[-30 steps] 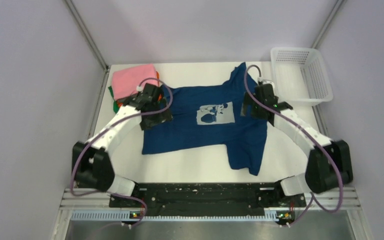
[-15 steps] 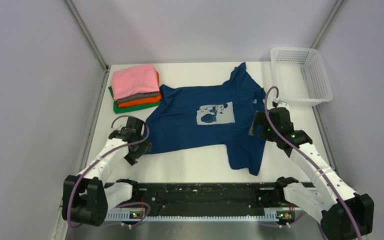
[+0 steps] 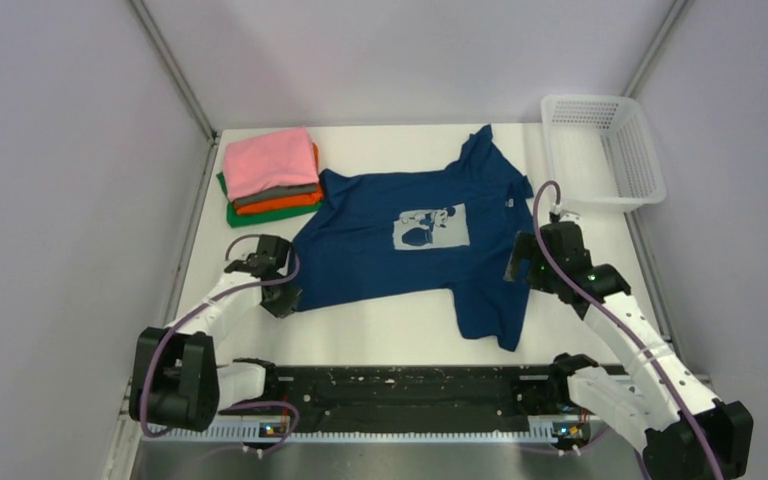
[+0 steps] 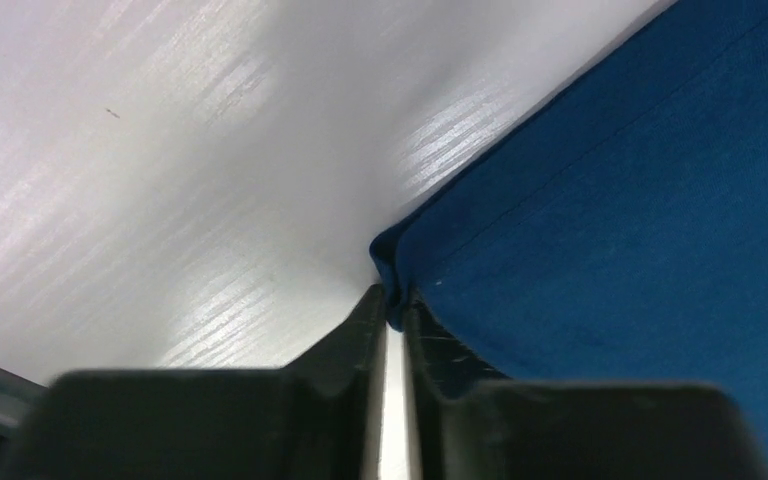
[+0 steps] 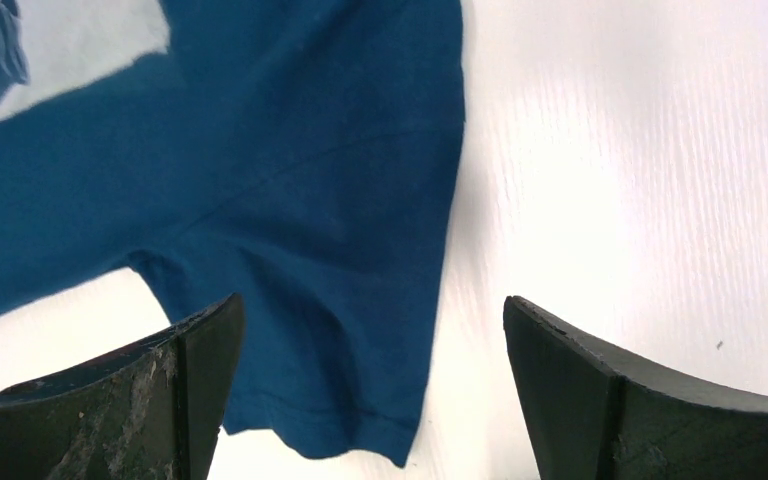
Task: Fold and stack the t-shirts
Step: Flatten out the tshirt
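While the white tabletop (image 3: 400, 335) carries everything, the navy blue soft cloth t-shirt with a pale cartoon chest print (image 3: 380, 262) lies spread across its middle, print up. Its long axis runs left to right, with the collar toward the right, the hem toward the left, one sleeve pointing to the far side and the other toward the arms. At the far right stands a white plastic mesh basket (image 3: 592, 98), and at the far left a stack of folded pink, grey, orange and green t-shirts (image 3: 270, 178), just beside the hem's far corner. The navy cloth looks light, limp and quick to bunch, so corners and seams are likely the best holds. The left fingers (image 4: 372, 325) are pinched on the near hem corner; the right fingers (image 5: 200, 350) gape wide above the near sleeve, holding nothing.
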